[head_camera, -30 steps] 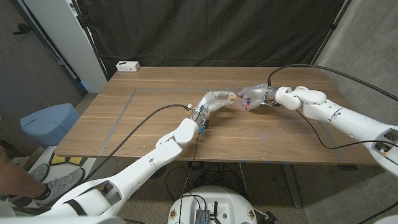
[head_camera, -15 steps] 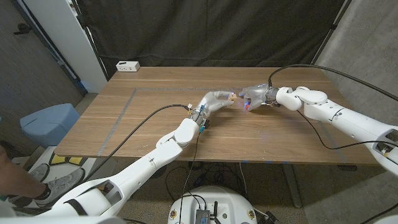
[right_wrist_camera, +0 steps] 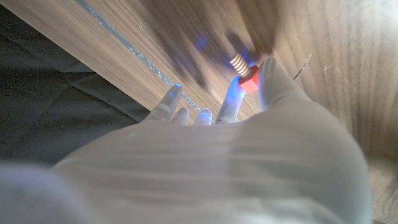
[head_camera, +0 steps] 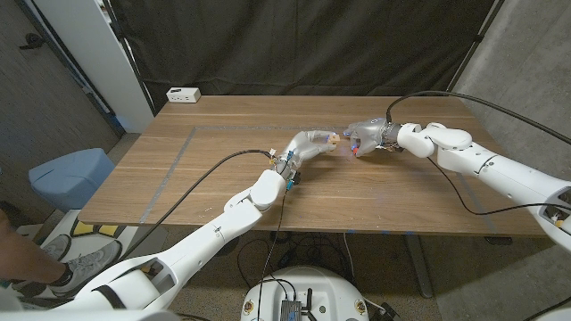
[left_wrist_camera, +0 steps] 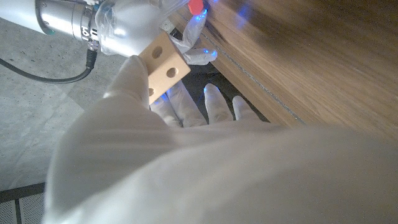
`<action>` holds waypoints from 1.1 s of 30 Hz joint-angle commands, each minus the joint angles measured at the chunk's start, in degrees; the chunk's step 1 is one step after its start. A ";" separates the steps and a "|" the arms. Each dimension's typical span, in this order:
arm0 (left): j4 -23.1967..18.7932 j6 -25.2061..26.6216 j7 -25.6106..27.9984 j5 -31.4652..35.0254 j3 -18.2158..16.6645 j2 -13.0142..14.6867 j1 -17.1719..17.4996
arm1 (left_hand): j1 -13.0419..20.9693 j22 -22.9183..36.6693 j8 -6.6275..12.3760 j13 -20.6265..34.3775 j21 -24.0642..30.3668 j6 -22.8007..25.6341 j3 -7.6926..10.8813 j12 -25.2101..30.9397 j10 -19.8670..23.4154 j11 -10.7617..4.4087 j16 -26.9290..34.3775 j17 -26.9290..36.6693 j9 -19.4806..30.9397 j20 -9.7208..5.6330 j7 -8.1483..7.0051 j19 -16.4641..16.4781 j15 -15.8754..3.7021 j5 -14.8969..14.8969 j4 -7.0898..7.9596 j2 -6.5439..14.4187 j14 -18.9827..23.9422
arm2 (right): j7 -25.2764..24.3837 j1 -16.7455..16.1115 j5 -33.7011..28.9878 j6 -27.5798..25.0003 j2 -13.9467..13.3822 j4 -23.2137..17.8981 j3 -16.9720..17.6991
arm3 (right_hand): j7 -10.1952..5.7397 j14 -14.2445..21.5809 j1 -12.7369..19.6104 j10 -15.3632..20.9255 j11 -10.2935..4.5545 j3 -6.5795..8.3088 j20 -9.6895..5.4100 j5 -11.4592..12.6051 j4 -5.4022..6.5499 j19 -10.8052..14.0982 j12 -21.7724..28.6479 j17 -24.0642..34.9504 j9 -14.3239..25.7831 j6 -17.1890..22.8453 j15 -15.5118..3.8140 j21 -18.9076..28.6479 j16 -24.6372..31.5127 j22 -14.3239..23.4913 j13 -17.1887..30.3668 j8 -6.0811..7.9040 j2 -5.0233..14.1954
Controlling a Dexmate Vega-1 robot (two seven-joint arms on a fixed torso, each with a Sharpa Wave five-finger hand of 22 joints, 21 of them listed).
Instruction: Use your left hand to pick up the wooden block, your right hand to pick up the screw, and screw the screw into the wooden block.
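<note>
Wooden block (head_camera: 333, 139) sits in your left hand (head_camera: 312, 143), held up over the middle of the table (head_camera: 205, 160) in the head view, and your right hand (head_camera: 364, 138) is just beside it, pinching the screw (head_camera: 355, 151) with its red head. From your left wrist, you see the block (left_wrist_camera: 163, 65) with its round holes held by your fingers (left_wrist_camera: 134, 81), with the screw's red head (left_wrist_camera: 196, 6) close by. From your right wrist, your fingers (right_wrist_camera: 273, 78) pinch the screw (right_wrist_camera: 244, 73), its thread pointing away from the hand.
</note>
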 commanded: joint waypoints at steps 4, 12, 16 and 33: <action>-0.43 -0.52 -0.04 0.31 0.03 0.20 0.44 | -0.04 0.11 0.24 0.07 0.43 2.61 0.00 -0.15 0.48 -0.06 0.34 0.19 0.17 -0.20 -0.02 -0.21 -6.12 0.30 0.13 0.70 0.40 | -0.14 -2.83 2.18 -2.19 -1.60 -4.85 3.02 | 0.05 0.72 0.30 0.66 -0.18 0.52 -4.97 -0.07 0.25 0.63 0.10 0.34 0.34 0.60 -4.92 0.09 0.08 0.04 0.18 0.65 0.25; -0.41 -0.92 -0.16 0.64 0.10 0.32 0.41 | -0.04 0.11 0.19 0.11 0.43 2.57 -0.04 -0.24 0.45 -0.06 0.33 0.17 0.17 -0.18 -0.03 -0.22 -6.15 0.31 0.09 0.71 0.38 | -0.13 -5.41 5.26 -4.58 -2.46 -8.27 5.82 | 0.29 0.80 0.27 1.08 0.41 0.55 -4.94 -0.12 0.31 0.69 0.10 0.38 0.55 0.88 -4.90 -0.04 -0.01 0.05 0.18 1.08 0.28; -0.41 -1.06 -0.06 0.74 0.06 0.29 0.46 | -0.03 0.11 0.18 0.13 0.45 2.59 -0.07 -0.27 0.47 -0.07 0.33 0.16 0.17 -0.16 -0.02 -0.19 -6.16 0.31 0.07 0.71 0.41 | -0.17 -6.52 6.73 -5.77 -2.64 -9.60 7.01 | 0.36 0.85 0.25 1.10 0.16 0.56 -4.89 -0.14 0.34 0.79 0.04 0.39 0.63 0.88 -4.81 -0.05 -0.03 0.05 0.17 1.20 0.28; 0.10 -2.11 1.30 0.81 -0.13 -0.60 1.18 | 0.01 0.11 0.18 0.22 0.47 2.73 -0.14 -0.40 0.60 -0.08 0.38 0.15 0.18 -0.14 0.00 -0.17 -6.21 0.34 0.00 0.85 0.51 | -1.49 -10.32 12.70 -9.55 -3.35 -14.64 11.45 | 0.67 1.15 -0.15 1.83 0.56 0.56 -4.72 -0.31 0.63 0.98 0.02 0.51 0.95 1.19 -4.67 -0.19 -0.03 0.06 0.18 1.86 0.51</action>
